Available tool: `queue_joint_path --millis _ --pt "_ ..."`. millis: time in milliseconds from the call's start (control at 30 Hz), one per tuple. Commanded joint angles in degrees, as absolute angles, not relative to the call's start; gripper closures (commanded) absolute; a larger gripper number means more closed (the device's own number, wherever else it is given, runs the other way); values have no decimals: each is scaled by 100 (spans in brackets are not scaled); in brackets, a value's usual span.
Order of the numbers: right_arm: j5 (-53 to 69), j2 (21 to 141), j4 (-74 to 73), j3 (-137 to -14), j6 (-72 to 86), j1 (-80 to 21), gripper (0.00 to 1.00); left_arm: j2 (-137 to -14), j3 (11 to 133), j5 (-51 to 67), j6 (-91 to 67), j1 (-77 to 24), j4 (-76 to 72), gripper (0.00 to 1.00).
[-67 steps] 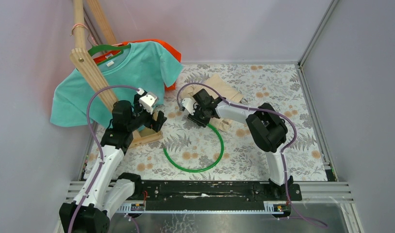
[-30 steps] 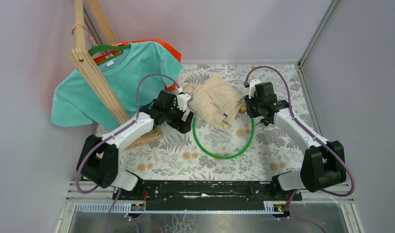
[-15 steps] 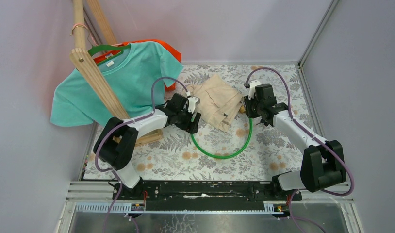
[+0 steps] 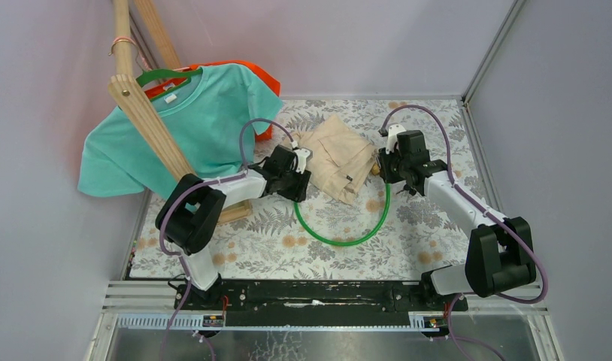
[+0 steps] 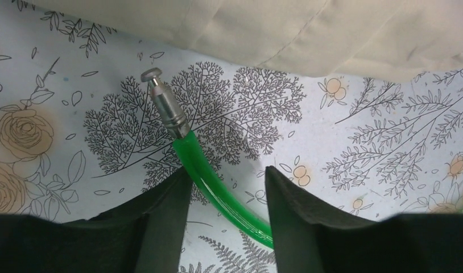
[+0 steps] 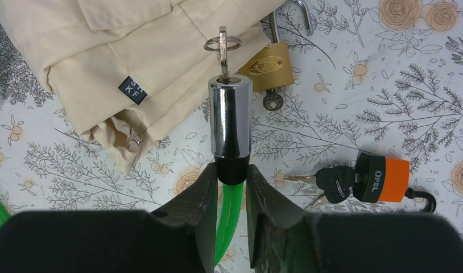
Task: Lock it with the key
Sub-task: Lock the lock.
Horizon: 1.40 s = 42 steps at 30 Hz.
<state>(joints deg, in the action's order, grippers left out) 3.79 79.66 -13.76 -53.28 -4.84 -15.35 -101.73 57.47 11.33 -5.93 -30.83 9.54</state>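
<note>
Right end effector [image 6: 230,168] pinches the cable lock [image 6: 230,119] under its barrel, key [image 6: 222,45] seated. Left end effector [image 5: 227,172] is spread astride the cable; inserting the pin [image 5: 164,108] and turning remain.

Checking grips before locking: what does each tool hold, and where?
Right tool grips the lock at its black collar below the chrome barrel. Left tool straddles the cable near its pin, unclamped.

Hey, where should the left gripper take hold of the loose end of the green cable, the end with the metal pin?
Grip the green sheath just behind the metal pin, from straight above, a finger on each side. The end lies flat on the table, and the pin should stay bare to enter the lock barrel in the right gripper.
</note>
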Motion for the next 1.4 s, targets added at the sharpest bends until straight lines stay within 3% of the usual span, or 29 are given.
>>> queue_joint_path --millis 0,167,367,733,1367 --pt "690 7893 -1015 -5335 -463 -1478 100 -10165 5514 1202 -753 -3116 177 49" --pt "867 7875 -961 -5322 -456 -1456 100 -9978 5395 1559 -658 -3111 -110 68" --pt "1607 8004 -917 -5519 -395 -1460 100 -9405 5532 2349 -8 -3125 -9 100" --pt "2513 8390 -268 -5928 43 -1633 100 -8968 6693 2987 886 -3204 1366 100" --pt "3068 7866 279 -5212 23 -1639 100 -9873 7572 2237 235 -3921 1678 100"
